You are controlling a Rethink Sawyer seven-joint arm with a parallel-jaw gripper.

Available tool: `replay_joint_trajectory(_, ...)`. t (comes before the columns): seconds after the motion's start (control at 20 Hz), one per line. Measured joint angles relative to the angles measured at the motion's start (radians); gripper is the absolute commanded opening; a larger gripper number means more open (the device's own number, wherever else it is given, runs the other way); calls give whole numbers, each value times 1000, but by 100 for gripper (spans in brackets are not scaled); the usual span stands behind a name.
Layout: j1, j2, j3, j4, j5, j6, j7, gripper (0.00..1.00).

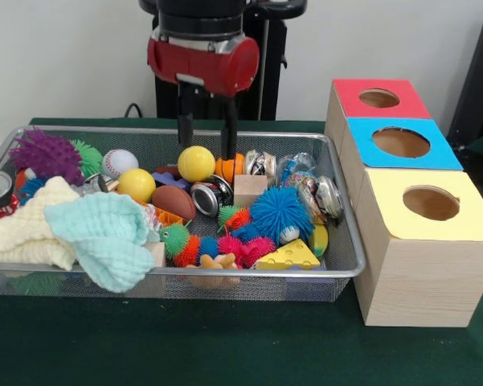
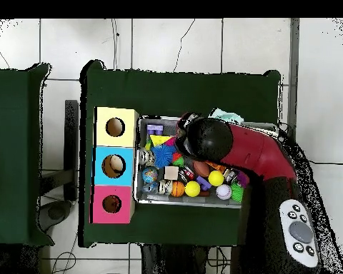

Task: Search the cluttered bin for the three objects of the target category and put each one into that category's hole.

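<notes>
Hanging over the near side of a mesh bin [image 1: 337, 201], the red and black arm [image 1: 202, 56] points its gripper [image 1: 206, 145] straight down, its two dark fingers [image 1: 185, 129] parted and holding nothing, with a yellow ball [image 1: 196, 163] just below and between them. An orange ball [image 1: 229, 167] sits beside the right finger, a second yellow ball [image 1: 136, 185] lies to the left, and a baseball [image 1: 118, 162] rests further left near the bin's back edge. A brown football [image 1: 173, 202] lies toward the middle. Other clutter fills the bin: a purple spiky ball [image 1: 47, 155], a blue spiky ball [image 1: 280, 212], a cheese wedge [image 1: 288, 256], a wooden block [image 1: 250, 190], cans [image 1: 211, 197], and cream [image 1: 28, 229] and mint cloths [image 1: 104, 233] piled at the left end. Standing just right of the bin on the green table [image 1: 225, 346] are three wooden boxes, each with a round hole on top: red [image 1: 379, 98] farthest back, blue [image 1: 400, 142] in the middle, yellow [image 1: 431, 203] nearest. Seen from overhead, the arm covers much of the bin [image 2: 138, 160], with the boxes [image 2: 114, 165] in a row along one end.
</notes>
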Motion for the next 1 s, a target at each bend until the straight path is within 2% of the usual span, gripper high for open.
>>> replay_joint_trajectory(0.45, 44, 75, -79, -8, 48, 0, 7, 100)
replay_joint_trajectory(1.0, 93, 110, -145, -10, 133, -56, 7, 100)
